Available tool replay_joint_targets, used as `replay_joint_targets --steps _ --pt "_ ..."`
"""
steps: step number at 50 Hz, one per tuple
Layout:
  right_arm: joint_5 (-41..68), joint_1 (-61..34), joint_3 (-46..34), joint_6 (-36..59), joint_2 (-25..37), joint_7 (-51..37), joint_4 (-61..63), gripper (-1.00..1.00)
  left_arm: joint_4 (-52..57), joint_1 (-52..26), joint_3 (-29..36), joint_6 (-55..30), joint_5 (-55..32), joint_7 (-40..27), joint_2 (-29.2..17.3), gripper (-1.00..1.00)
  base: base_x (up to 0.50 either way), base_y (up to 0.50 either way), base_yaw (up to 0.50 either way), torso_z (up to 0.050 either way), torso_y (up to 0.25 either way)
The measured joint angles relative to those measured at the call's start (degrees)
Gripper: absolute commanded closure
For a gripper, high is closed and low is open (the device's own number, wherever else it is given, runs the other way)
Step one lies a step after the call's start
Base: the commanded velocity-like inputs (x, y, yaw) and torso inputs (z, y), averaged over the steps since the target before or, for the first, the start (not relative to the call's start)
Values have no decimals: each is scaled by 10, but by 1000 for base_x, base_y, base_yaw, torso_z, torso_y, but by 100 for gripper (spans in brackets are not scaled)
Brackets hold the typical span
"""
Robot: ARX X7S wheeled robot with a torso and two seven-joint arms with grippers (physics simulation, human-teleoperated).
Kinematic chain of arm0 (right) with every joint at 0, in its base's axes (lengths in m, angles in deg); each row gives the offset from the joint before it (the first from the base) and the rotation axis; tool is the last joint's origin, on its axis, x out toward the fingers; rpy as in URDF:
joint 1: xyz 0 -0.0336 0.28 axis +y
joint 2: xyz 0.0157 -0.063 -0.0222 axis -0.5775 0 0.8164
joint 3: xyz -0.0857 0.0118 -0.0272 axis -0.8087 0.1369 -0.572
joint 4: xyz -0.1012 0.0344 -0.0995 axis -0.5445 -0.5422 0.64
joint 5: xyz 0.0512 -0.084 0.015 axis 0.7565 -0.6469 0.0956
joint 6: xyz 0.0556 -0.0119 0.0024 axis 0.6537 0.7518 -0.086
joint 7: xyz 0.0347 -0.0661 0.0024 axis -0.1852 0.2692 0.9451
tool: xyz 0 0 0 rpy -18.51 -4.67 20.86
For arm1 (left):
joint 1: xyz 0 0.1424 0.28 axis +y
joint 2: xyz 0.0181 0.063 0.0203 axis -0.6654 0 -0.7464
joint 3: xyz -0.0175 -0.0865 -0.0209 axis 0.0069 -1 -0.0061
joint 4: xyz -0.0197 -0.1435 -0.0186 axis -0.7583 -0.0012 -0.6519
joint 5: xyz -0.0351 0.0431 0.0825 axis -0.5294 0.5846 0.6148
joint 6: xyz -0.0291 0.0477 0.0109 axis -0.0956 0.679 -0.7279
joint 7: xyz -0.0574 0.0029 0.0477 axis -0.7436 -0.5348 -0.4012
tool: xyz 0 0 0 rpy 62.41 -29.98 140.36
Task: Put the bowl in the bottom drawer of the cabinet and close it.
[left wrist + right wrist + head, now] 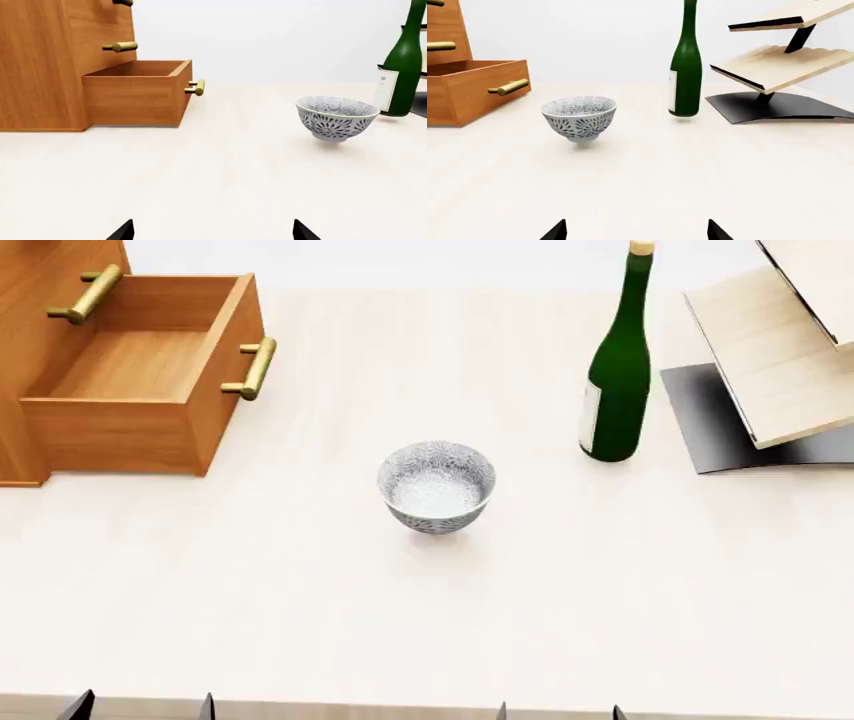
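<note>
**Operator:** While both arms sit low at the near edge, I read the bowl [437, 486] as dead ahead of me on the table [400, 630], at 12 o'clock in the head view, upright on its foot and touching nothing.

**Spotter:** Which arm is nearer?

**Operator:** Hard to call. It lies about midway between them, at roughly 1 o'clock from the left gripper [213, 231] and 11 o'clock from the right gripper [636, 231]. Being round, it has no long axis to line up with. Both pairs of fingertips are spread wide, holding nothing.

**Spotter:** And the drawer?

**Operator:** The bottom drawer [140, 380] is pulled out of the cabinet [27, 300], at about 10 o'clock from the bowl and well apart from it. I see bare wood inside. The bowl is empty too. Since the drawer sits on my left, I judge the left arm the better carrier.

**Spotter:** Anything close by?

**Operator:** The bottle [617, 380] stands at 2 o'clock from the bowl, with the rack [781, 350] beyond it. Neither lies between bowl and drawer.
</note>
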Motion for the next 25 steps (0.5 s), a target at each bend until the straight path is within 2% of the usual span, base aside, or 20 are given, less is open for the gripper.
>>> replay_joint_targets --steps 16,25 --pt "0 2 -25 -11 21 -26 -4 -100 5 2 22 0 -20 -22 -18 -100 0 0 0 0 0" --pt "2 4 -38 -6 31 -38 3 -100 72 34 33 -18 -27 -35 -35 -100 0 0 0 0 0"
